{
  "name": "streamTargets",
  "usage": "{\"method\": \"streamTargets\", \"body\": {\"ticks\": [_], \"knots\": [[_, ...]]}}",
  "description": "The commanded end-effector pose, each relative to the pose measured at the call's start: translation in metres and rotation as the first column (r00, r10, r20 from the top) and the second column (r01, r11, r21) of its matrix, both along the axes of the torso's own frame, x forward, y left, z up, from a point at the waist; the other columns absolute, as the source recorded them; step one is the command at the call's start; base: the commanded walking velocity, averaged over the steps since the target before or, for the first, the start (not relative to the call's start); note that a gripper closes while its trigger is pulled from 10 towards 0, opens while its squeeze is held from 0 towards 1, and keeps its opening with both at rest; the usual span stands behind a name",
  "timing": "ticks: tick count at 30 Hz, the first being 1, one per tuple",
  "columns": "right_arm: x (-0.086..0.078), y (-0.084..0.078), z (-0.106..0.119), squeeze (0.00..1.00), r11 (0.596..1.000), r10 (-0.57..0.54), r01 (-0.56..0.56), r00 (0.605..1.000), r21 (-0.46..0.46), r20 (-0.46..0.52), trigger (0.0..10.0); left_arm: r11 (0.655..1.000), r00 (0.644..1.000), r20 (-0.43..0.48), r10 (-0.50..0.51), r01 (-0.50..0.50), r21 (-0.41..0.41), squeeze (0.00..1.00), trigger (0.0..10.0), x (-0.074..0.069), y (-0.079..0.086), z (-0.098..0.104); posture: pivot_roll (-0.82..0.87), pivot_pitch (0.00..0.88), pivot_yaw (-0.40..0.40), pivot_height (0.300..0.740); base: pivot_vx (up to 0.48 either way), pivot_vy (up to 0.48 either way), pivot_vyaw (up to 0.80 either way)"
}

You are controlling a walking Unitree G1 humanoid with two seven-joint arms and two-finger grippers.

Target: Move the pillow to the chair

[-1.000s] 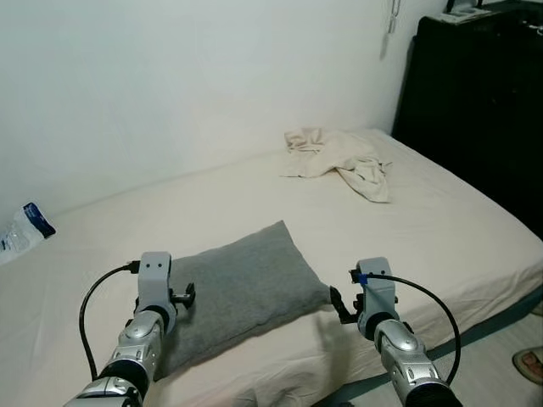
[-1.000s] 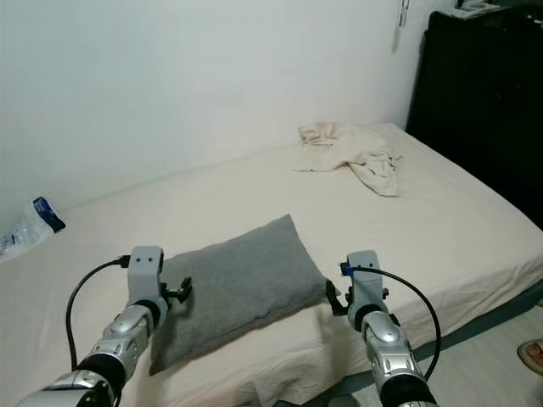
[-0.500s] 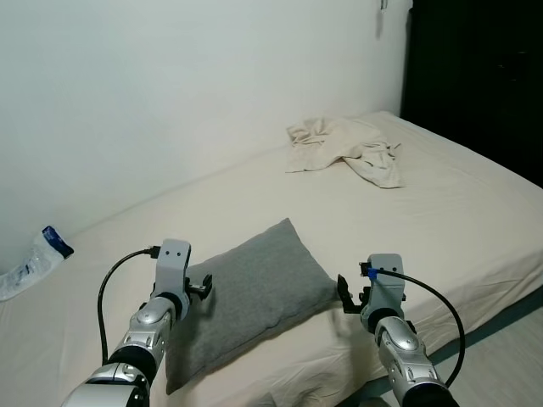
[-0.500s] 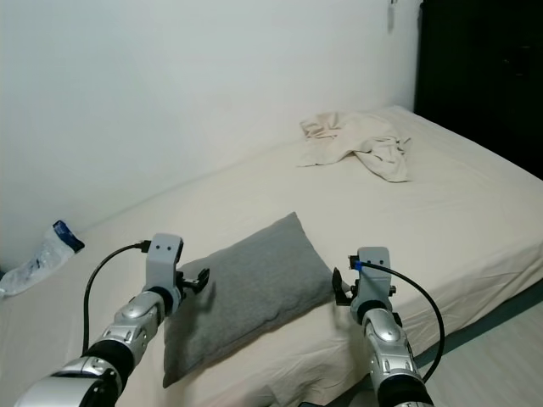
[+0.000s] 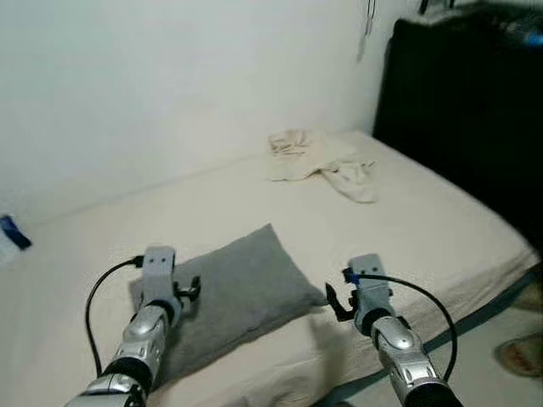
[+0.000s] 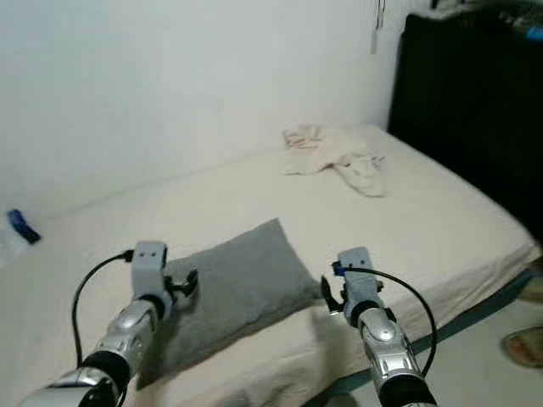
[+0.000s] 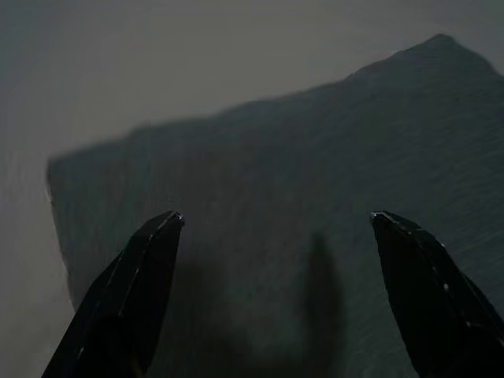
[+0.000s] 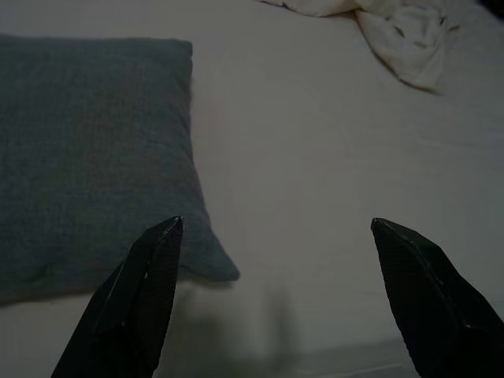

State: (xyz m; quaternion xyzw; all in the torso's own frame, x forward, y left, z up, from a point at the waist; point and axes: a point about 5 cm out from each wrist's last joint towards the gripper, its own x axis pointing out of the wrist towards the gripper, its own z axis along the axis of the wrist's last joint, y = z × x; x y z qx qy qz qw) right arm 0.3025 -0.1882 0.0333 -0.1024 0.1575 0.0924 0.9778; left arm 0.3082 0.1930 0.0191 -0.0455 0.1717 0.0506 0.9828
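Note:
A grey pillow (image 5: 235, 292) lies flat near the front edge of a cream bed (image 5: 407, 220). My left gripper (image 5: 188, 291) hovers over the pillow's left end, fingers spread wide; the left wrist view looks down on the pillow (image 7: 268, 189) between them. My right gripper (image 5: 333, 303) sits just off the pillow's right corner, above the sheet, also open. In the right wrist view the pillow's corner (image 8: 94, 150) reaches between the open fingers, near the left one. No chair is in view.
A crumpled cream cloth (image 5: 318, 161) lies at the far side of the bed. A tall black cabinet (image 5: 467, 110) stands to the right against the white wall. A slipper (image 5: 519, 354) rests on the floor at the lower right. A blue-capped packet (image 5: 10, 233) lies at the bed's left.
The camera has swung and the whole scene has shifted left, bringing the black cabinet further into view. Both grippers stay open at the two ends of the pillow.

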Motion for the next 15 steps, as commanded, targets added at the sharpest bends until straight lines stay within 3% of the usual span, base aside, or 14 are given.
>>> {"method": "streamTargets", "body": {"ticks": [1,9,15], "knots": [[0.001,0.006,-0.001,0.00,0.999,0.034,-0.034,0.999,-0.012,-0.014,10.0,0.999,0.999,0.010,0.037,-0.036,-0.011,0.00,10.0,-0.003,0.004,-0.001,-0.15,0.047,-0.013,0.640,0.000,0.000,0.00],[-0.003,0.012,-0.003,0.00,0.999,0.053,-0.053,0.998,0.005,-0.017,10.0,0.999,0.999,0.025,0.041,-0.042,0.029,0.00,10.0,-0.006,0.006,-0.002,-0.14,0.064,-0.002,0.640,0.000,0.000,0.00],[-0.007,0.015,-0.006,0.00,0.999,0.049,-0.048,0.998,0.021,-0.034,10.0,0.991,0.994,0.047,0.100,-0.104,0.082,0.00,10.0,-0.002,0.020,0.006,-0.14,0.080,0.027,0.625,0.000,0.000,0.00]]}}
